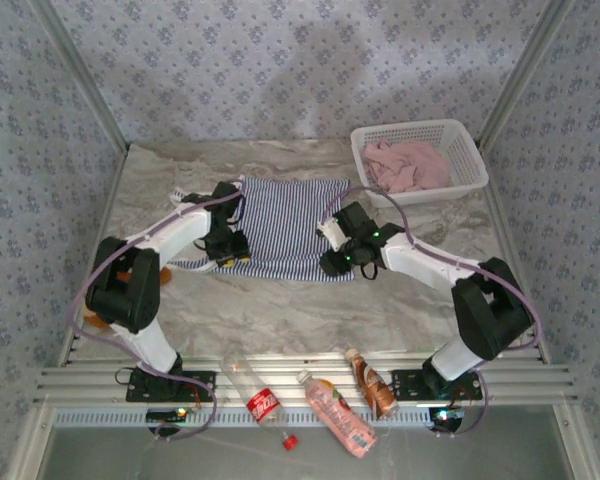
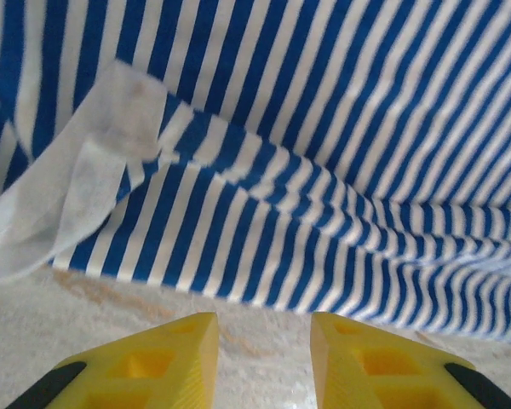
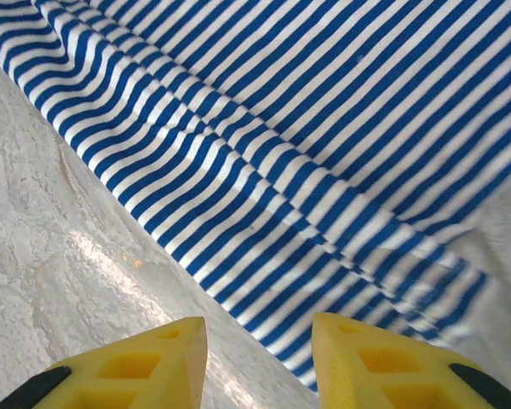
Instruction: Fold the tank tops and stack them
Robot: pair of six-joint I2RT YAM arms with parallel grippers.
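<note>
Two tank tops are in play, and only one is on the work surface. The striped tank top lies spread out in the middle of the table, straps toward the left of the overhead view. The pink tank top sits crumpled in the white basket at the upper right.

The left gripper hangs low at the lower left corner of the striped top and the right gripper at its lower right corner. In each wrist view the yellow fingers stand apart with bare marble between them. The striped edge lies just ahead of the tips, so neither tool has hold of anything. In the left wrist view a pale flap is turned over at the upper left and the cloth ripples along its edge. In the right wrist view the side edge runs diagonally with a few shallow creases.

The step in hand looks like the first fold of the striped top, with both arms lined up to take the near corners. The next move would call for each tool to slide forward until one finger is under the near edge, pinch only that layer, then lift and carry both corners together toward the far side edge. Uneven lifting could drag the cloth askew, and the turned-over flap on the left may need smoothing first.
</note>
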